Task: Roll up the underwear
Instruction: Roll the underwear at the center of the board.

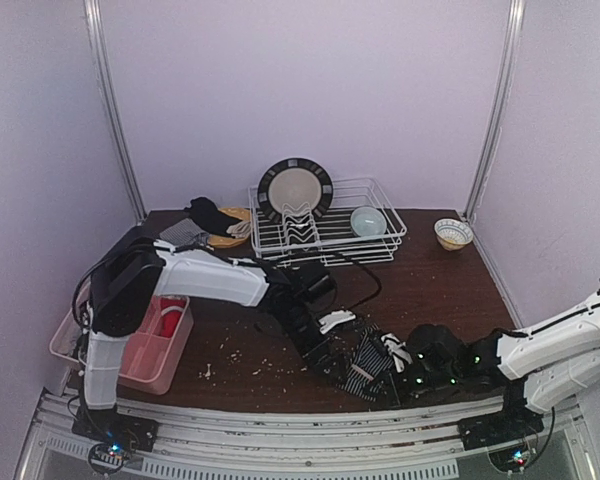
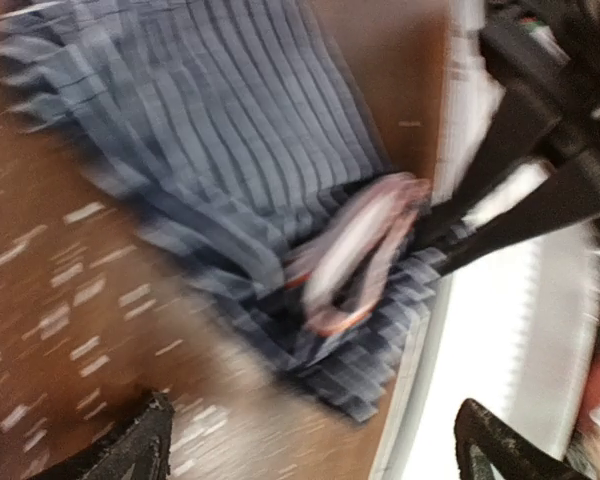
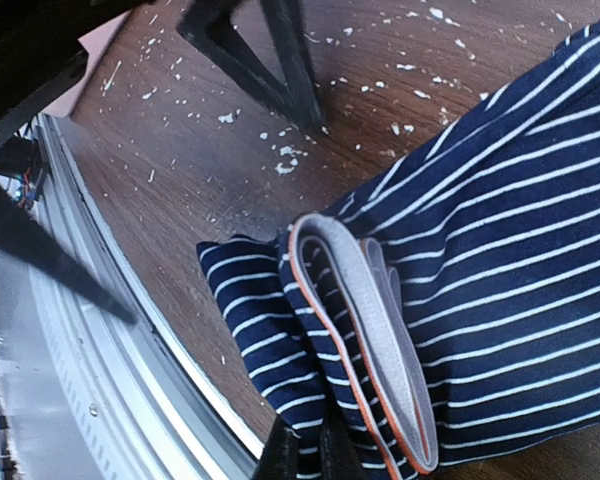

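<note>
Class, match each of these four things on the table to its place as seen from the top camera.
1 navy-and-white striped cloth underwear
2 pink plastic compartment tray
3 white wire dish rack
4 small round patterned bowl

A back middle
B near edge, around the middle
C back right corner
D left edge

Pairs: 1-B; 2-D; 3-A; 4-C

Striped underwear (image 2: 230,170) motion-blurred in left wrist view; right pincer (image 3: 308,452) cropped at bottom.

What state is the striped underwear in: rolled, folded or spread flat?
Partly folded, not rolled. The striped underwear lies mostly flat on the table, with its grey, orange-edged waistband doubled over at one end.
</note>
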Available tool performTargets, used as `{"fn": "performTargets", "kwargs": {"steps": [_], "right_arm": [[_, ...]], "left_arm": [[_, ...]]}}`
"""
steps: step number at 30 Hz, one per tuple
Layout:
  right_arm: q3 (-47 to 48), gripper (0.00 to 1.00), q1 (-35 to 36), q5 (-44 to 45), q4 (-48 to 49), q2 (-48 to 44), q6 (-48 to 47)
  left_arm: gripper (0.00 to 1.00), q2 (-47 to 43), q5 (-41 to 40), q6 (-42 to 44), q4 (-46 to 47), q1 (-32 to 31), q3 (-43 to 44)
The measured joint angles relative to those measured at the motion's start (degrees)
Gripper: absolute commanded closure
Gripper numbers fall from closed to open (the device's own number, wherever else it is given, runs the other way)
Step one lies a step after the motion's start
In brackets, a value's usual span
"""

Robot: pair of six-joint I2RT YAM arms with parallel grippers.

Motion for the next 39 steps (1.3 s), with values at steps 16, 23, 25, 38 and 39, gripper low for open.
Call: {"fn": "performTargets", "kwargs": {"steps": [16,23,25,38,39], "right_arm": [[-2.69,1.0,-12.59,-19.82,7.89,3.23,6.88],[-4.37,1.0,-18.25,-28.94,12.28,5.46,12.37],[-5.03,1.0,-19.32,-30.73,13.55,5.86,13.86],[-8.15,1.0,-23.52,-38.53,22.53,10.05,20.65],[-8.2,1.0,-23.63,-38.86,23.02,10.34,20.87]], "left_arm": [[0.02,-28.0,-35.87,9.14,44.5,-8.57,-41.51],[0.15,-26.64,-29.97,25.09,64.61,-12.2,-47.58],[0.28,-24.35,-27.69,29.22,65.29,-11.96,-45.38],[0.3,-14.29,-22.99,45.57,57.64,-11.91,-32.85],[0.3,-13.53,-22.99,46.18,56.89,-11.91,-32.09]]}}
